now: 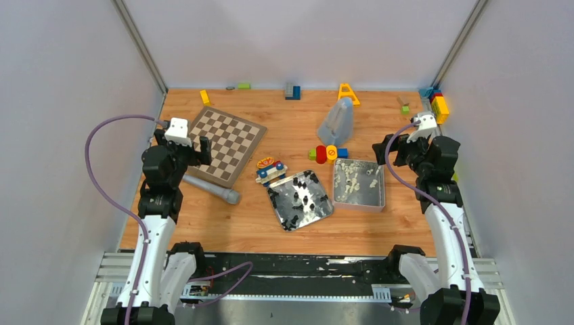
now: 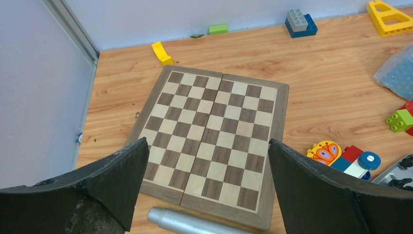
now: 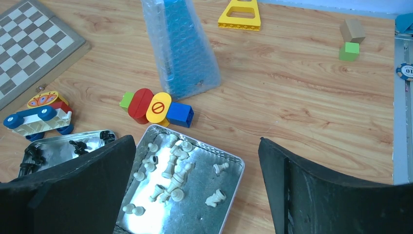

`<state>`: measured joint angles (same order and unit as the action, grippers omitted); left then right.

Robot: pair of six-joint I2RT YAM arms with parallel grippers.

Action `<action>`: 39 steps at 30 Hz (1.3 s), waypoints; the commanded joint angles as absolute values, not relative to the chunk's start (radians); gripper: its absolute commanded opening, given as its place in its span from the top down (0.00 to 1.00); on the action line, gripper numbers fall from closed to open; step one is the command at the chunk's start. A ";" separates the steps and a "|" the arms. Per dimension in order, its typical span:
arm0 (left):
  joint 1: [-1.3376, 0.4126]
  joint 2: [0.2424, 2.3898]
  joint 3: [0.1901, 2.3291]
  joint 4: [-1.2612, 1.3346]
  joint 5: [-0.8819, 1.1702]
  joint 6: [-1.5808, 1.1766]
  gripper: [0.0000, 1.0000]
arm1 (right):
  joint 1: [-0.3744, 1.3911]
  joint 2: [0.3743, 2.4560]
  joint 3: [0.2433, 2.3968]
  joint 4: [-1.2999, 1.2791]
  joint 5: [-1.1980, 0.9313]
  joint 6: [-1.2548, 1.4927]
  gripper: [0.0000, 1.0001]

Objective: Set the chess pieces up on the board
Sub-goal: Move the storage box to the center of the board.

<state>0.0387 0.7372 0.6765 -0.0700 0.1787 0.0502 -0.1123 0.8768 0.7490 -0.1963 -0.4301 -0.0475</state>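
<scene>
The chessboard (image 1: 227, 144) lies flat and bare at the left rear; it fills the left wrist view (image 2: 214, 141), and a corner shows in the right wrist view (image 3: 29, 44). The black chess pieces (image 1: 304, 194) lie jumbled in a tilted silver tray (image 1: 310, 219) at table centre; a few show in the right wrist view (image 3: 78, 145). Cream chess pieces (image 1: 352, 177) lie in a second silver tray (image 1: 383, 183), mostly on their sides (image 3: 173, 170). My left gripper (image 1: 198, 146) hovers open over the board's near edge (image 2: 207, 142). My right gripper (image 1: 392, 144) hovers open and empty near the cream tray's right rear corner.
A silver cylinder (image 1: 213, 189) lies along the board's near edge (image 2: 195, 222). A toy car (image 1: 271, 169) sits between the board and the trays. A bubble-wrapped blue object (image 1: 338, 120) and a row of coloured blocks (image 1: 327, 153) stand behind the trays. Loose blocks line the back wall.
</scene>
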 commanded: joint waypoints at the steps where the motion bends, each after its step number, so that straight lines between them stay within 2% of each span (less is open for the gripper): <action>1: 0.034 0.724 0.680 -0.035 0.165 0.050 0.00 | -0.109 0.869 0.747 -0.166 -0.459 -0.054 0.00; 18: 0.034 0.711 0.697 -0.090 0.180 0.067 0.00 | -0.109 0.888 0.738 -0.176 -0.516 -0.106 0.00; 23: 0.035 0.730 0.717 -0.136 0.273 0.078 0.00 | -0.098 1.020 0.792 -0.233 -0.423 -0.109 0.01; 29: 0.034 0.735 0.716 -0.141 0.287 0.083 0.00 | -0.091 1.240 0.860 -0.356 -0.328 -0.128 0.17; 33: 0.032 0.727 0.709 -0.130 0.289 0.085 0.00 | -0.091 1.314 0.842 -0.383 -0.297 -0.146 0.24; 39: 0.033 0.729 0.706 -0.129 0.292 0.085 0.00 | -0.091 1.420 0.868 -0.386 -0.264 -0.134 0.40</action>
<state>0.0387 0.7403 0.6773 -0.1532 0.2790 0.0738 -0.0944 1.3685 0.8188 -0.3809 -0.3035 -0.1333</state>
